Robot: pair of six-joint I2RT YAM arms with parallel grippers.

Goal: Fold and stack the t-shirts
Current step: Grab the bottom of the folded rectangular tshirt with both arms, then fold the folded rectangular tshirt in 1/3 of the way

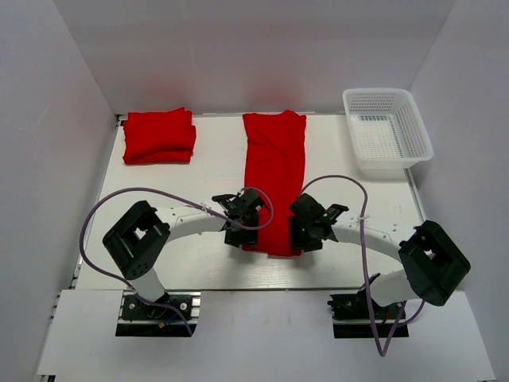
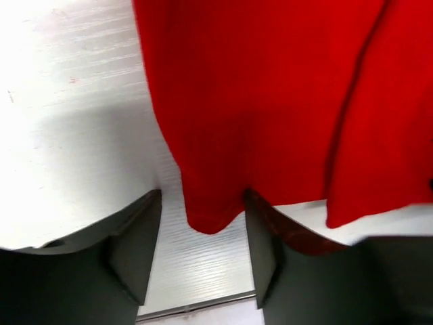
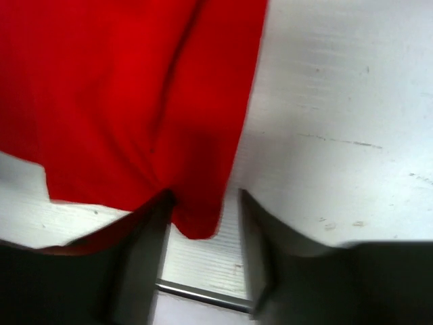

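Long red cloth t-shirt [image 1: 274, 179], folded into a narrow strip, lies straight ahead of both grippers, with its near hem corners between the jaws. Left gripper [image 1: 238, 225] and right gripper [image 1: 307, 229] are both spread apart, nothing pinched yet imo. To do it well: get fingers around both corners, close together, lift evenly — else the strip skews. Wrist cams show each corner inside the gap. Top cam doesn't, but only it shows the folded red shirt pile [image 1: 159, 137] ahead-left of the left gripper and the white mesh plastic basket [image 1: 387, 129] ahead-right of the right one.
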